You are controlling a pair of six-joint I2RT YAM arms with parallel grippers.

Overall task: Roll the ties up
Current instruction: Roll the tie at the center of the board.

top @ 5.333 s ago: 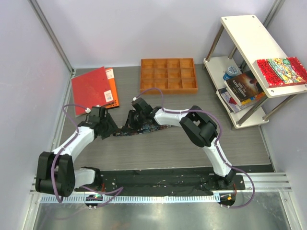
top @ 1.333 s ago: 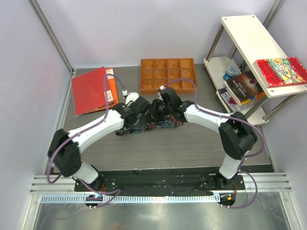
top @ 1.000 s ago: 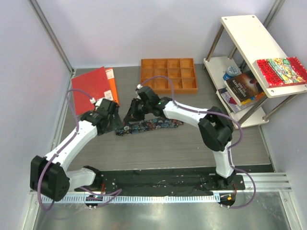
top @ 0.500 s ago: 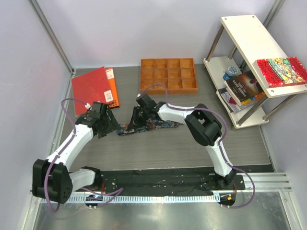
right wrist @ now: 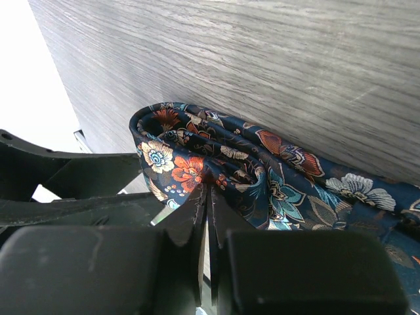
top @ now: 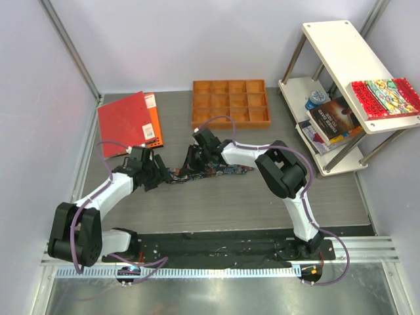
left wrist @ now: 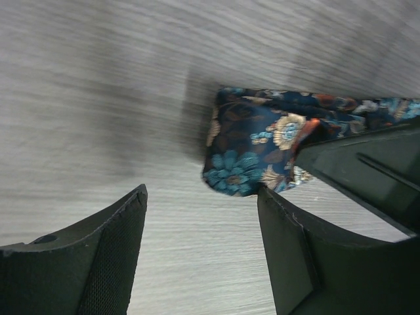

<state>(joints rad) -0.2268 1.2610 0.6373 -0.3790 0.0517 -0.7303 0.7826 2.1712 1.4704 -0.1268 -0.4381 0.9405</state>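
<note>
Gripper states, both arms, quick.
Left gripper: open, holding nothing; the end of the tie lies just ahead of it.
Right gripper: shut on a fold of the tie.

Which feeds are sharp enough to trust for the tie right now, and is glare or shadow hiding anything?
Right wrist: tie crisp, but the left edge is blown out white and the right claw is near-black. Left wrist: tabletop soft and smeared, dark shadow beside the tie end. Top external: evenly lit, no glare, tie small.
</note>
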